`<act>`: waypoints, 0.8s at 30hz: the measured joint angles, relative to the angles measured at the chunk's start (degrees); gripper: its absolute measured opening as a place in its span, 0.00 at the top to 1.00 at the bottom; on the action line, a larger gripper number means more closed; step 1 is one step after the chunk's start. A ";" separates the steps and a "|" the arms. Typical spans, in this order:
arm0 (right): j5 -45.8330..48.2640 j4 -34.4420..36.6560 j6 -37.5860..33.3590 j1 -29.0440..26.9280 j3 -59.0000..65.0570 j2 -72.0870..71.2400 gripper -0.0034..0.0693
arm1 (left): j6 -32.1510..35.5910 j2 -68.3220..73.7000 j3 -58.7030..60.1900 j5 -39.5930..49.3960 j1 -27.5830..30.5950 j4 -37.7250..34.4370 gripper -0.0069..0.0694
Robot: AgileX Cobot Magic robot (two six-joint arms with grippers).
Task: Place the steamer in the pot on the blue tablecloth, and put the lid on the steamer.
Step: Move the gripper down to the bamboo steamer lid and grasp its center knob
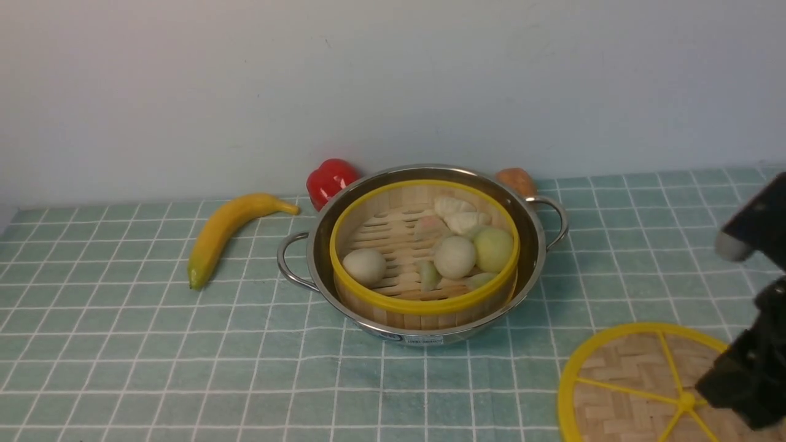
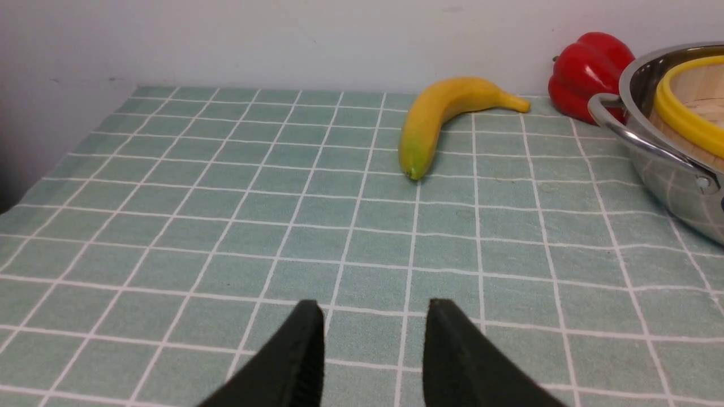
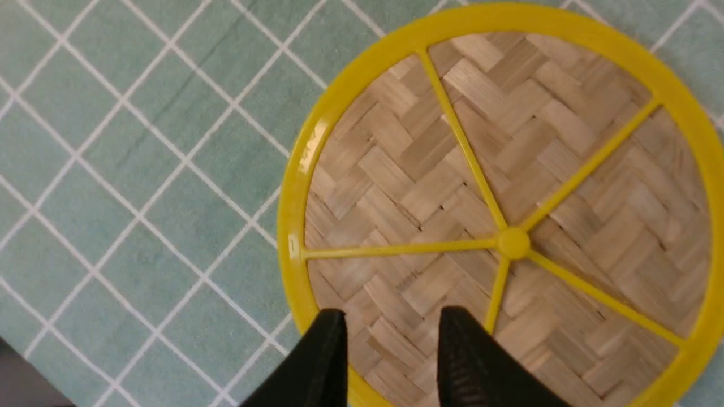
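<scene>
The lid (image 3: pixel 396 169) lies flat on the cloth (image 3: pixel 141 186), woven face up, directly under the right gripper (image 3: pixel 393 319). Its fingers (image 3: pixel 322 362) stand over the lid's near rim, with the hub (image 3: pixel 513 243) just ahead of them. The jaws are part-way apart with nothing between them. The steamer (image 1: pixel 424 304) sits upright in the pot (image 1: pixel 319 245), mouth up, well ahead and left of that gripper. The pot's handles (image 1: pixel 281 261) line up near-left to far-right. The left gripper (image 2: pixel 373 311) is also parted and empty, low over the cloth, with the pot ahead to its right.
</scene>
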 joint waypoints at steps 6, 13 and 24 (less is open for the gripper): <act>1.52 -6.26 8.89 0.42 -7.24 14.05 0.62 | 0.00 0.00 0.00 0.00 0.00 0.05 0.59; 1.99 -10.20 12.42 0.42 -7.63 20.83 0.62 | 0.00 0.00 0.00 0.00 0.00 0.05 0.59; 0.84 -10.50 12.42 0.42 -7.74 27.77 0.62 | 0.00 0.00 0.00 0.00 0.00 0.05 0.59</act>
